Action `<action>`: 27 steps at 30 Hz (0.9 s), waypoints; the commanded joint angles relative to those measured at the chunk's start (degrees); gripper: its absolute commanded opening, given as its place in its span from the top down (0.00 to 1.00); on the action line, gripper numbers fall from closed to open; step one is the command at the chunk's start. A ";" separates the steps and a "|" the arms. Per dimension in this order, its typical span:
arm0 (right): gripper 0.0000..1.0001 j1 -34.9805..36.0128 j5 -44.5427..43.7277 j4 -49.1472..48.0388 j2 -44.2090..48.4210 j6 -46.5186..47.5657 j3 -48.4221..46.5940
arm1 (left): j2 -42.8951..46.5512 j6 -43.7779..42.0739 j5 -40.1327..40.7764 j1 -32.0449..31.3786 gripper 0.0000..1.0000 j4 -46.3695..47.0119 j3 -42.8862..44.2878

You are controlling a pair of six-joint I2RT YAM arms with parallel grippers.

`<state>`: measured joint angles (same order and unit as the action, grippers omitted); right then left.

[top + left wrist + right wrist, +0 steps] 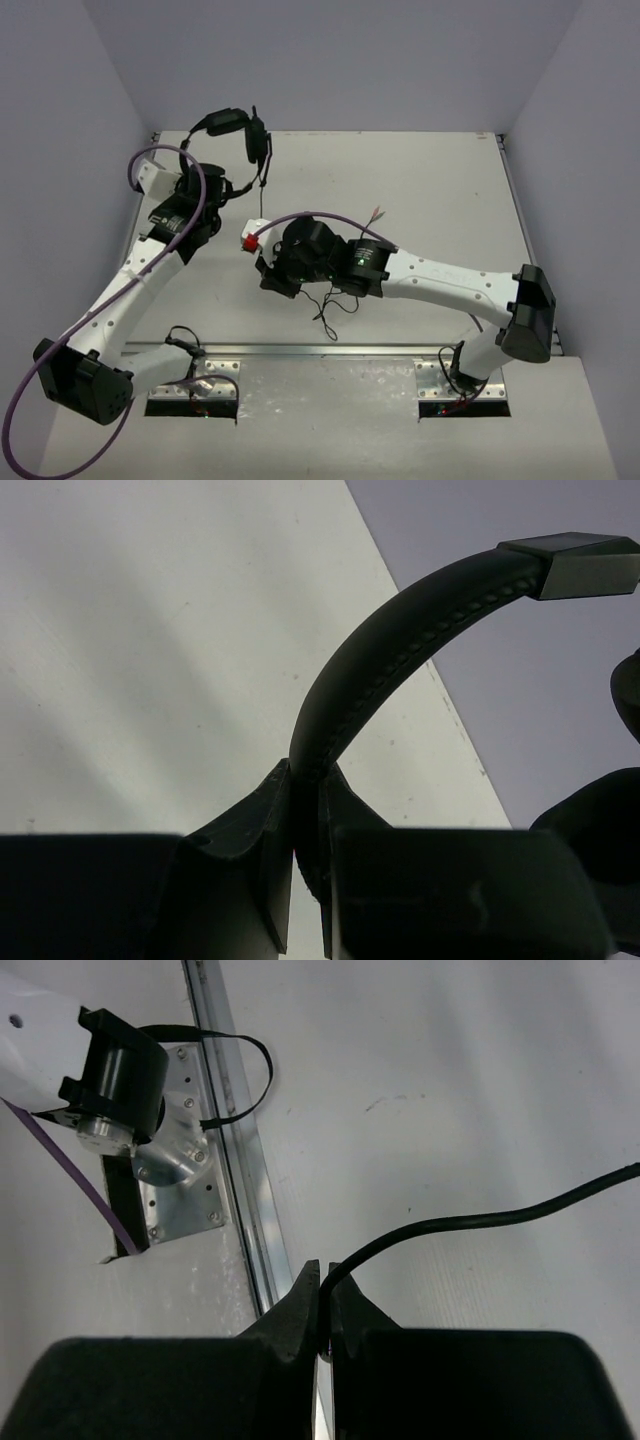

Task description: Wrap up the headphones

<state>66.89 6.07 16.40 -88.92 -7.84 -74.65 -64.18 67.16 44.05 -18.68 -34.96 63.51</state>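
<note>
At upper left of the overhead view, the headphones are held up above the table. They sit close against the back wall near the far left corner, with little room behind or to their left. The left gripper has its fingers closed tight on the headband, which arcs toward the upper right of the wrist view. An earcup shows dark at that view's right edge.

The right gripper sits well above the table's centre, fingers pinched together on the cable. The cable leaves the tips and sweeps off to the right edge of the wrist view. Just left of those fingers a metal rail runs along the table's near edge, with the left arm's base beyond it.

Seen from overhead, the cable drops from the earcups toward the right gripper, and more of it lies in loose loops just below. Open tabletop spreads right of the left gripper out to the table's right edge.
</note>
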 commanded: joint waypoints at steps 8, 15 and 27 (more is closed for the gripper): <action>0.99 -5.80 12.04 10.22 1.30 7.40 -18.40 | -3.31 -4.05 10.17 -8.04 1.00 6.84 -1.10; 0.99 -13.01 11.34 15.15 4.80 11.70 -19.93 | -7.28 -10.43 6.85 -9.45 1.00 7.79 -4.43; 0.99 -18.37 -11.77 15.15 14.57 25.93 -15.00 | -12.54 -41.66 -20.04 -10.76 1.00 14.49 -7.69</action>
<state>50.00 2.09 35.40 -75.57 11.07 -87.94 -74.43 36.27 31.46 -28.53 -20.78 54.43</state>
